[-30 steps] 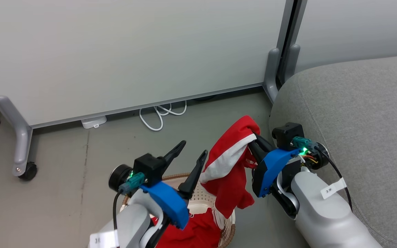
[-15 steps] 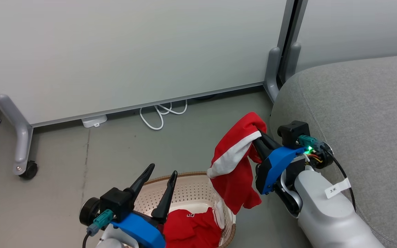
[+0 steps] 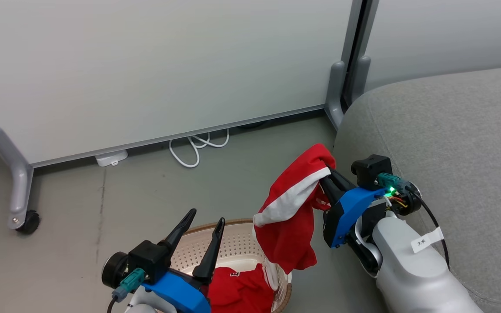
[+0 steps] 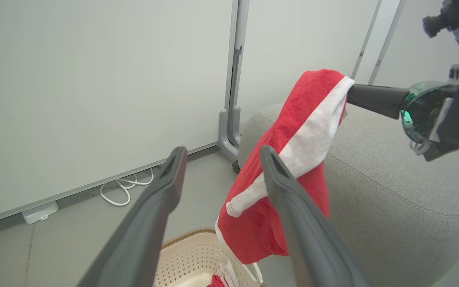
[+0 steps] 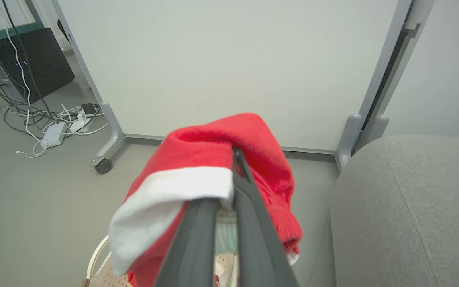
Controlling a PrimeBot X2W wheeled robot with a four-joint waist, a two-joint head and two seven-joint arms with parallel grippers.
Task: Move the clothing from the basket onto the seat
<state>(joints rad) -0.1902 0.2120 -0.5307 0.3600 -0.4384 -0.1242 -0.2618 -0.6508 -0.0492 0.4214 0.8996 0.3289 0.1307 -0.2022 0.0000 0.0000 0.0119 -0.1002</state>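
Clothing [image 3: 292, 217]: red piece with white band pinched between pressed-together jaws of right gripper [image 3: 328, 176], hanging free above right rim of basket [image 3: 233, 243], close beside rounded edge of seat [image 3: 450, 130]; contact with seat not clear. Second red pile [image 3: 237, 287] down in basket bottom. Left gripper [image 3: 206, 216] jaws spread wide, empty, over left part of basket.

Vs a second ago: left gripper lower and further left, away from hanging piece; no real change over last half second. Right gripper and its piece at about same spot. Slight shift of whole head view: camera, not scene.

Left wrist view: hanging piece side-on against seat, one right-gripper finger [image 4: 373, 97] poking into top fold. Right wrist view: cloth draped over both fingers, plus black box [image 5: 34, 59] and cable tangle [image 5: 54, 119] on floor past panel [image 5: 221, 59]. Head view: white cable loop [image 3: 194, 150] under panel.
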